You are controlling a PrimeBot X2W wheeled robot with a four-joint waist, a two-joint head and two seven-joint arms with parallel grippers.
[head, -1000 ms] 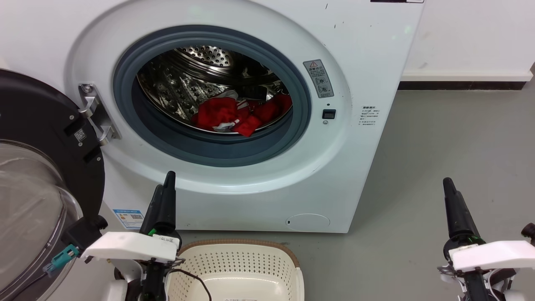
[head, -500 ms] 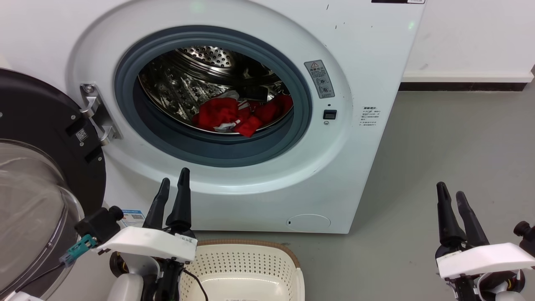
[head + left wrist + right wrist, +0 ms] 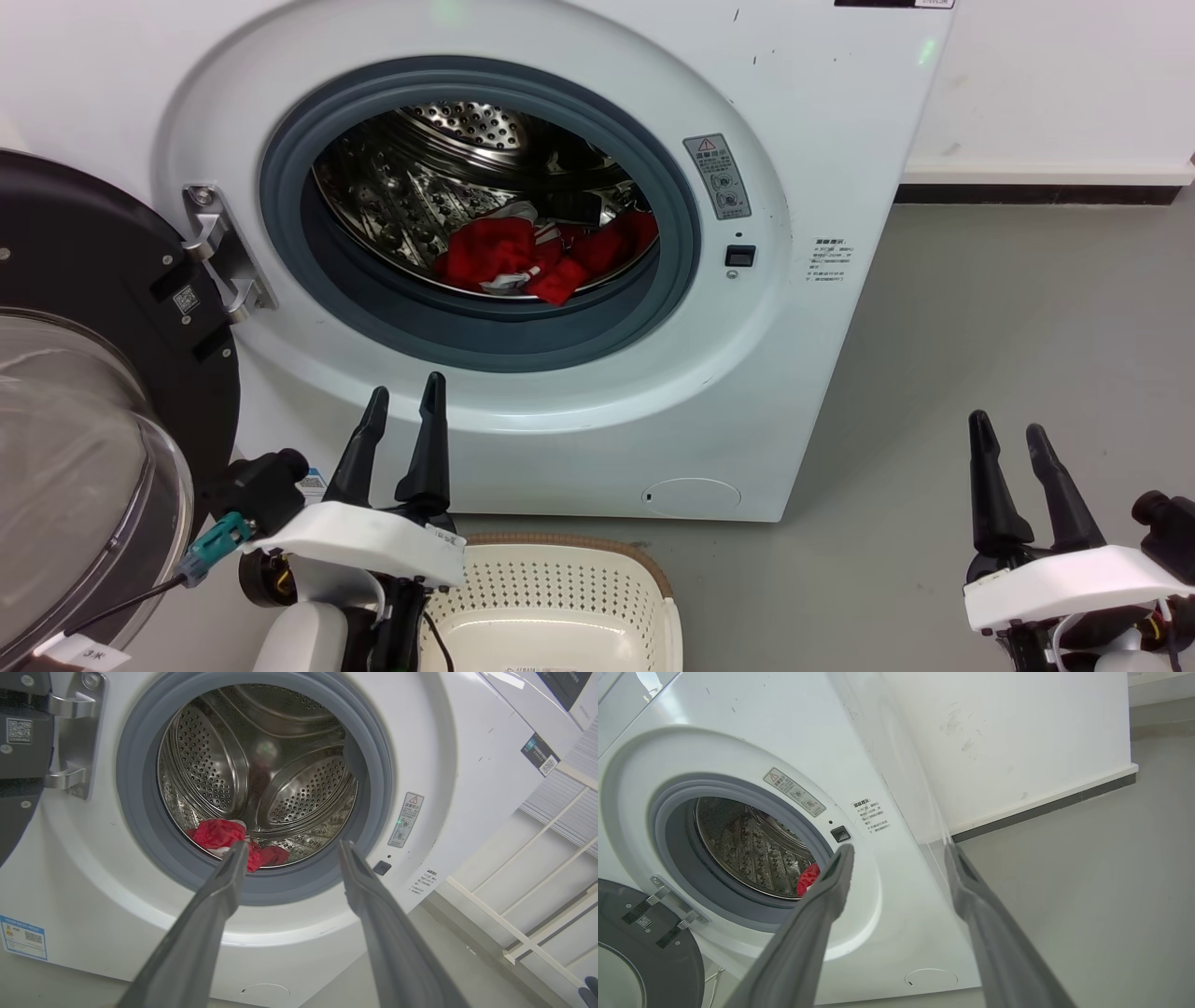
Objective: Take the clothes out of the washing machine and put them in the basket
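The white washing machine [image 3: 822, 121] stands with its round door swung wide to the left. Red clothes [image 3: 523, 254] with white trim lie heaped at the bottom of the steel drum, also seen as clothes [image 3: 219, 835] and a red scrap of clothes [image 3: 809, 877]. My left gripper [image 3: 406, 397] is open, low in front of the machine, pointing up at the opening [image 3: 252, 779]; nothing is between its fingers. My right gripper [image 3: 1006, 433] is open and empty over the floor to the machine's right. The cream basket [image 3: 560, 597] sits on the floor below the opening, beside my left wrist.
The open black-framed glass door [image 3: 84, 392] juts out at the left, close to my left arm. Grey floor [image 3: 1008, 308] stretches to the right of the machine. A white wall with a dark skirting [image 3: 1036, 193] lies behind. White railings [image 3: 537, 896] stand beyond the machine.
Both grippers have stayed open. The left gripper has moved right and a little up; the right gripper has stayed at about the same height.
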